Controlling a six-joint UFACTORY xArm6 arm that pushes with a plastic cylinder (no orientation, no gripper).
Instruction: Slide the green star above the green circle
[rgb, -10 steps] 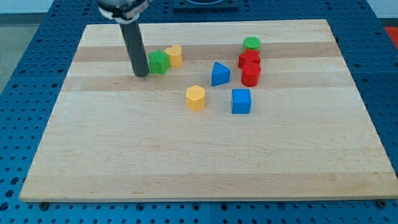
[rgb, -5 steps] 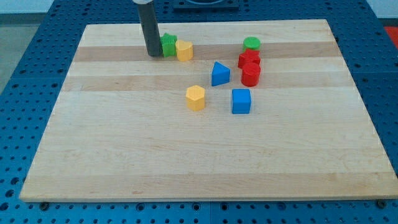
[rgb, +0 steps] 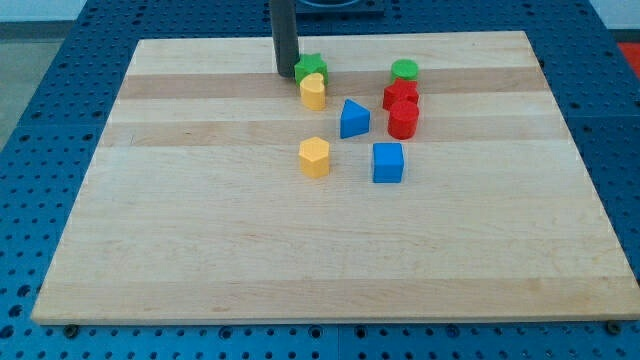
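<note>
The green star (rgb: 312, 68) lies near the board's top, left of the green circle (rgb: 404, 70). My tip (rgb: 286, 73) touches the star's left side. A yellow block (rgb: 314, 91) sits against the star's lower edge. The green circle sits at the top of a red cluster, apart from the star by a wide gap.
Two red blocks (rgb: 401, 96) (rgb: 403, 119) stand stacked in line just below the green circle. A blue triangle (rgb: 353, 118) lies left of them. A yellow hexagon (rgb: 314, 157) and a blue cube (rgb: 388, 162) lie lower, near the middle. The wooden board (rgb: 200, 250) rests on a blue perforated table.
My tip has moved right and up along the board's top, pushing the green star rightward toward the green circle. The yellow block was shoved right too and now sits below the star.
</note>
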